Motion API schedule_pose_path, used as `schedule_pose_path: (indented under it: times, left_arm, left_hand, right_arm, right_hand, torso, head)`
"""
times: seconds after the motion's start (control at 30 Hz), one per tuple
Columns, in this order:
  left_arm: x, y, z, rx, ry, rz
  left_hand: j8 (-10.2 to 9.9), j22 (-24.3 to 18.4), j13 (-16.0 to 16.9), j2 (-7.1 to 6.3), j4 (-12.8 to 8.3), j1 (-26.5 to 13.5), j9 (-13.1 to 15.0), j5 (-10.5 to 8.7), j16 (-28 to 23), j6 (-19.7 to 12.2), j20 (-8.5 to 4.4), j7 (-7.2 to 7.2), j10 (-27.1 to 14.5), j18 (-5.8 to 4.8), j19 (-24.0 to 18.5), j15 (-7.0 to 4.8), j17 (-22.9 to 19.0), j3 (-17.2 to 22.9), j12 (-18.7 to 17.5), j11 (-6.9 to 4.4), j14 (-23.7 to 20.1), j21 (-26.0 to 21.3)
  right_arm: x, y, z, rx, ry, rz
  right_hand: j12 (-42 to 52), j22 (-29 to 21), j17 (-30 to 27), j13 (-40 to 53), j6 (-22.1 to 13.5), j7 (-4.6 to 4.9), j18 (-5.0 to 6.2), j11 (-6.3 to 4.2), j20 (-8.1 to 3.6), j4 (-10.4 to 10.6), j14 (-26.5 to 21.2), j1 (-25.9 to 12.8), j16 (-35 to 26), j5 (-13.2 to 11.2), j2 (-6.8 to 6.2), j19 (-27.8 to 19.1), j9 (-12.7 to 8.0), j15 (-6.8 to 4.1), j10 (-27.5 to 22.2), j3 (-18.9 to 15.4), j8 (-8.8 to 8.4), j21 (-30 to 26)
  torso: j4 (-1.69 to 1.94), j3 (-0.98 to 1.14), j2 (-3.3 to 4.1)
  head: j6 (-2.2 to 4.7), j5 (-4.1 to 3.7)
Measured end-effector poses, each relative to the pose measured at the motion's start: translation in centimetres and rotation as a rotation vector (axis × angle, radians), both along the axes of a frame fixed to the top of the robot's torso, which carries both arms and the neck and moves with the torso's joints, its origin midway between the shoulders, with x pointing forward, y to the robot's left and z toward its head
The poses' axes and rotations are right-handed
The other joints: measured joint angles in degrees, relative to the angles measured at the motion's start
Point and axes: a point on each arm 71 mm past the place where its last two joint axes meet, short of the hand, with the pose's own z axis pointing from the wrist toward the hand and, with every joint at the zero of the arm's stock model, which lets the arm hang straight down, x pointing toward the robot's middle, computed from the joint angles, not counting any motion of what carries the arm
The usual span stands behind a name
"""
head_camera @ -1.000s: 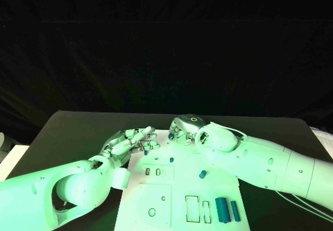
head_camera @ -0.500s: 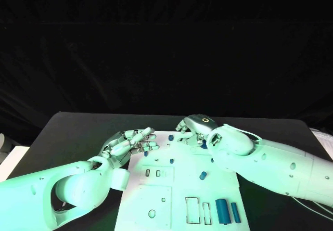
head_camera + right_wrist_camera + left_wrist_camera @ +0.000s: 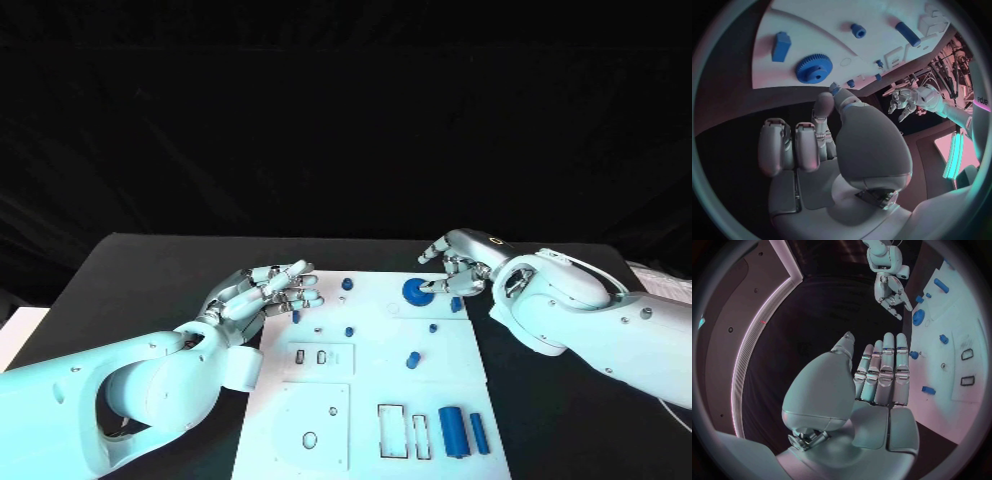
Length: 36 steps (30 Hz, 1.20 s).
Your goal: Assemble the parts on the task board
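Blue plastic gear [image 3: 414,292] lies flat near the far edge of the white task board [image 3: 378,400] on my black worktop [image 3: 144,270]. Right robot hand [image 3: 459,262] hovers just beside it, empty, fingers curled; left robot hand [image 3: 267,292] empty, fingers extended.

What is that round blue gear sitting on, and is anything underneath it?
The blue gear lies flat on the white task board, near its far edge, beside the right hand. Whether a peg or hole sits beneath it cannot be seen; the gear covers that spot.
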Motion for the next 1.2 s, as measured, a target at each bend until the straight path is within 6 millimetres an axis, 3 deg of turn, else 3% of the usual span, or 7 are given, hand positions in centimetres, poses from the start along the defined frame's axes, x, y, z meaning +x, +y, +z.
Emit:
schedule_pose_path:
  times: [0.1,0.3,0.57,0.67,0.77,1.0,1.2]
  left_arm:
    - [0.0,0.0,0.0,-0.001,0.000,-0.001]
    - [0.0,0.0,0.0,-0.001,-0.001,-0.002]
    - [0.0,0.0,0.0,-0.002,-0.001,-0.003]
    - [0.0,0.0,0.0,-0.002,-0.001,-0.003]
    - [0.0,0.0,0.0,-0.002,-0.001,-0.003]
    - [0.0,-0.1,0.0,-0.003,-0.001,-0.005]
    - [0.0,-0.1,0.0,-0.003,-0.001,-0.005]
  left_hand:
    - [0.0,0.0,0.0,0.00,0.0,0.0,0.0,0.00,0.0,0.0,0.00,0.00,0.0,0.00,0.0,0.00,0.0,0.0,0.0,0.00,0.0,0.0]
    - [0.0,0.0,0.0,0.00,0.0,0.0,0.0,0.00,0.0,0.0,0.00,0.00,0.0,0.00,0.0,0.00,0.0,0.0,0.0,0.00,0.0,0.0]
    - [0.0,0.0,0.0,0.00,0.0,0.0,0.0,0.00,0.0,0.0,0.00,0.00,0.0,0.00,0.0,0.00,0.0,0.0,0.0,0.00,0.0,0.0]
    - [0.0,0.0,0.0,0.00,0.0,0.0,0.0,0.00,0.0,0.0,0.00,0.00,0.0,0.01,0.0,0.00,0.0,0.0,0.0,0.00,0.0,0.0]
    - [0.0,0.0,0.0,0.00,0.0,0.0,0.0,0.00,0.0,0.0,0.00,0.00,0.0,0.00,0.0,0.00,0.0,0.0,0.0,0.00,0.0,0.0]
    - [0.0,0.0,0.0,0.00,0.0,0.0,0.0,0.00,0.0,0.0,0.00,0.00,0.0,0.00,0.0,0.00,0.0,0.0,0.0,0.00,0.0,0.0]
    - [0.0,0.0,0.0,0.00,0.0,0.0,0.0,0.00,0.0,0.0,0.00,0.00,0.0,0.00,0.0,0.00,0.0,0.0,0.0,0.00,0.0,0.0]
  right_arm:
    - [0.1,-0.4,-0.2,-0.003,0.026,-0.015]
    - [0.5,-0.7,-0.6,-0.023,0.068,-0.035]
    - [0.8,0.3,-1.2,-0.041,0.100,-0.024]
    - [0.9,0.7,-1.4,-0.048,0.105,-0.016]
    - [0.9,1.0,-1.5,-0.056,0.106,-0.011]
    - [1.1,1.2,-1.6,-0.080,0.101,-0.006]
    - [1.0,1.4,-1.8,-0.100,0.096,0.001]
  right_hand:
    - [6.0,1.1,0.3,4.5,-0.3,0.28,0.00,0.59,0.40,3.1,0.0,0.7,1.0,0.0,0.67,0.4,0.0,0.99,-1.2,-3.3,0.42,0.6]
    - [6.2,1.1,0.3,5.3,-0.6,0.56,0.00,1.44,0.91,5.8,0.0,1.6,1.9,0.0,0.69,1.5,0.0,1.02,-0.3,-4.8,1.05,1.7]
    - [6.2,1.1,0.3,8.6,-0.2,0.88,0.00,1.49,0.83,6.0,0.0,2.0,2.6,0.6,1.13,2.3,0.2,1.02,-0.2,-5.0,1.77,2.4]
    - [6.2,1.1,0.3,11.5,0.1,0.59,-0.62,1.49,0.89,6.0,0.0,2.3,2.6,0.7,1.36,2.3,0.2,1.02,-0.2,-5.0,1.97,2.5]
    - [23.2,1.1,0.3,15.9,0.4,0.68,-0.63,1.06,0.90,6.0,0.0,3.1,2.9,1.0,2.19,2.3,0.2,1.01,0.9,-5.0,2.32,2.7]
    - [27.3,1.1,0.3,15.9,1.6,0.47,-0.63,1.08,0.90,5.4,0.0,3.6,4.1,2.1,2.71,2.3,0.3,1.00,0.6,-4.4,2.86,3.6]
    - [27.9,1.1,0.3,15.9,2.2,0.49,-1.38,1.08,0.90,4.7,0.0,3.9,4.4,2.1,3.00,2.3,0.4,1.00,0.6,-4.2,3.30,4.0]
  torso:
    - [-0.03,0.00,-0.04]
    - [0.05,0.01,-0.02]
    - [0.06,0.00,0.03]
    - [0.08,-0.03,0.02]
    - [0.09,-0.03,0.02]
    - [0.09,-0.07,0.02]
    - [0.09,-0.07,0.02]
  head:
    - [-0.15,-0.25]
    - [-0.32,-0.27]
    - [-0.58,-0.18]
    - [-0.62,-0.18]
    - [-0.64,-0.19]
    - [-0.71,-0.13]
    - [-0.82,0.10]
